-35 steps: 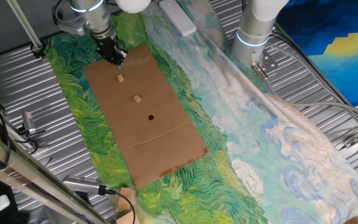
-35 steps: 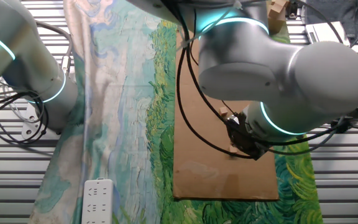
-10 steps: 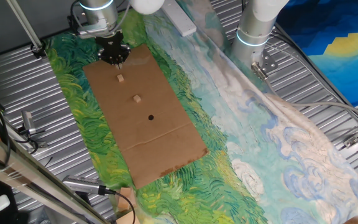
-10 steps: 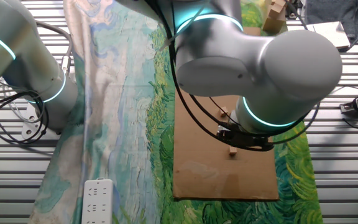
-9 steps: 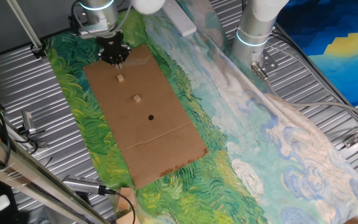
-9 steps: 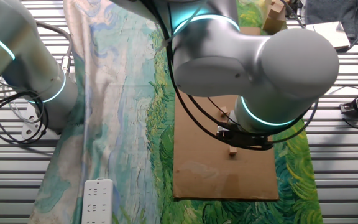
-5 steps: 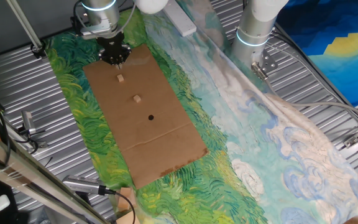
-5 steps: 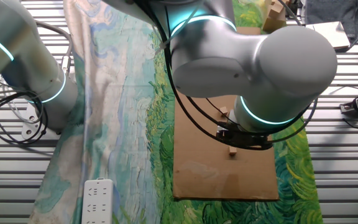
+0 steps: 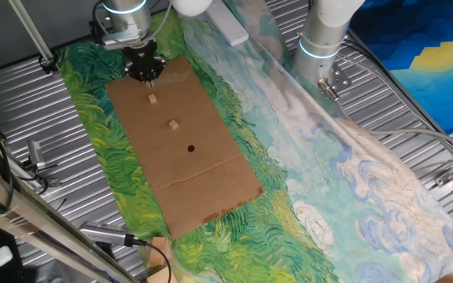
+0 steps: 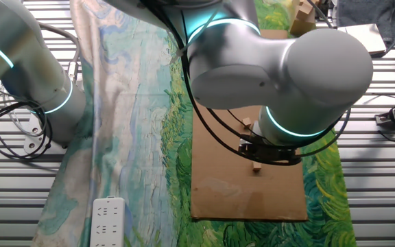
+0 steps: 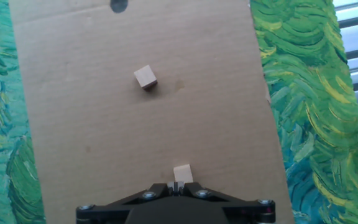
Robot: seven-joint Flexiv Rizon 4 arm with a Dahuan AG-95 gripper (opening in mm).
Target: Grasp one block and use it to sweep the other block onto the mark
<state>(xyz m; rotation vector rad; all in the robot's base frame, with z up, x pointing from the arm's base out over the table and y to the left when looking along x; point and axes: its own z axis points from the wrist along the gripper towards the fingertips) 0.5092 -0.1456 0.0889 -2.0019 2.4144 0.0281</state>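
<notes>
On the brown cardboard sheet (image 9: 181, 143), laid over a green and blue painted cloth (image 9: 289, 149): two small tan wooden cubes and the mark (image 9: 191, 148), a round black dot. Nearer cube (image 11: 182, 173) just ahead of the gripper (image 11: 174, 188) in the hand view, close to the fingertips, hard to say whether touching. Farther cube (image 11: 145, 78) well apart from it, roughly midway toward the mark (image 11: 118, 6), itself cut by the top edge of that view. In one fixed view, the same line-up: gripper (image 9: 145, 75) low over the far end of the cardboard, then first cube (image 9: 152, 98), second cube (image 9: 173, 124), then the dot. Fingers apparently drawn close together with nothing between them, though only the tips visible, so the opening not certain. In the other fixed view, gripper hidden under the big grey arm (image 10: 280, 68); one cube (image 10: 256, 167) visible below it.
</notes>
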